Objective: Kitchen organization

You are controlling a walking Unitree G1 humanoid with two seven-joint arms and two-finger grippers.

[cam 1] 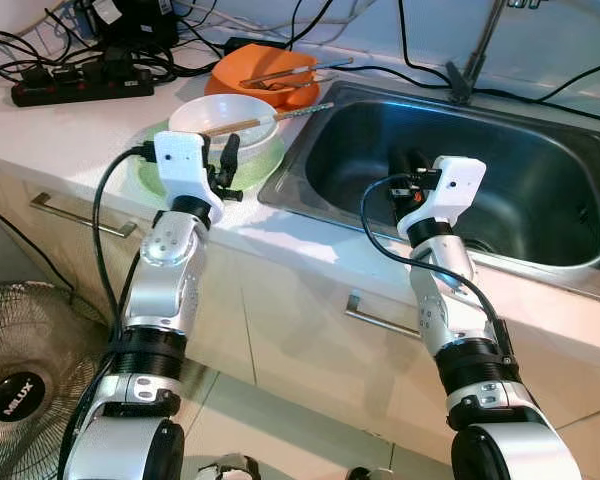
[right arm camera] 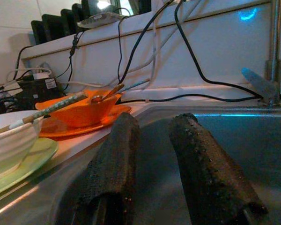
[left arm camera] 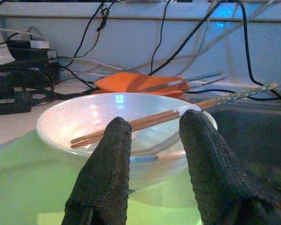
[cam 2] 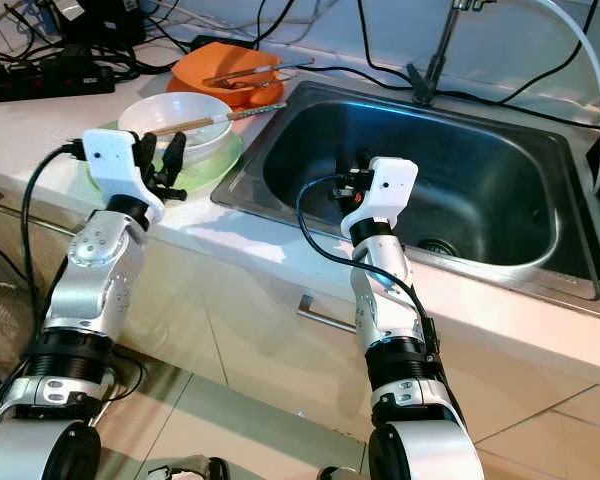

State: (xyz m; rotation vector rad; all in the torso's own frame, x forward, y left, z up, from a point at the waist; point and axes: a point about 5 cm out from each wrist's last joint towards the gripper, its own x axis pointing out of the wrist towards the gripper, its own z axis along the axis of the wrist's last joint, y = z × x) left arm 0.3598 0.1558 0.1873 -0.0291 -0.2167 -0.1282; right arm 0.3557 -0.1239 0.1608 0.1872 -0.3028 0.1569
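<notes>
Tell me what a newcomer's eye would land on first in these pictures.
First, the two silver arms reaching over the counter edge: the left gripper open just in front of the white bowl on the green plate, the right gripper open over the steel sink. Next, the orange bowl behind the white one, both with chopsticks laid across them. Black cables tangle along the back wall.

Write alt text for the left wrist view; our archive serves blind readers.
The left hand, its two black fingers apart, points at a white bowl that stands on a green plate with wooden chopsticks across its rim. Behind lie an orange dish, black cables and a pale wall.
</notes>
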